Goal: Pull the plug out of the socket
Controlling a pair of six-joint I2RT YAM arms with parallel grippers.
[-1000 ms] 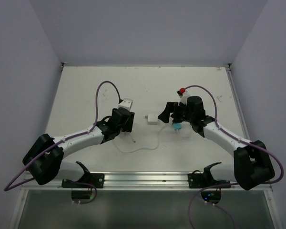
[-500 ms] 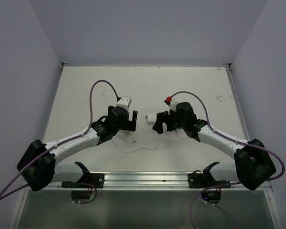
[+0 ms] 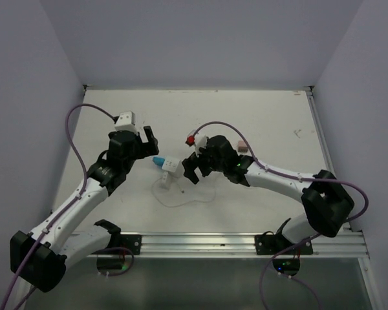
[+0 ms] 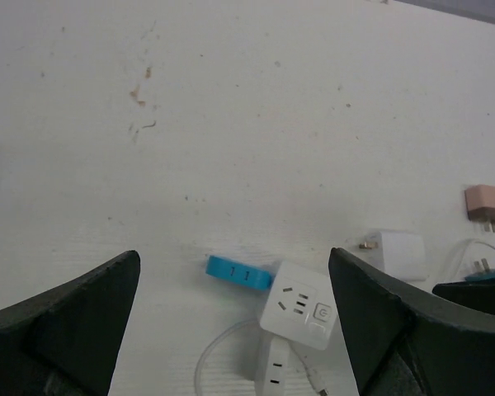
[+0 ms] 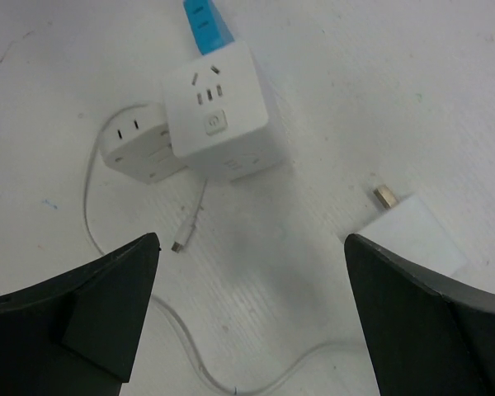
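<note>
blue plastic to go by: find the plug [image 3: 158, 160] left of centre in the top view, seated in the left face of the white socket cube [image 3: 172, 167]. over the last second: opened the left gripper [image 3: 142, 143] and drew it back to the upper left, with fingers spread wide around nothing; swung the right gripper [image 3: 191, 166] in from the right to just beside the cube, with fingers wide as well and empty. probably means a regrip or a change of hands, with no pull finished yet, judging by the seated plug. sticks out from the cube toward the left and slightly up in the top view, with the long axis on that same line; runs to the top edge in the right wrist view; lies nearly level, pointing left, in the left wrist view.
</note>
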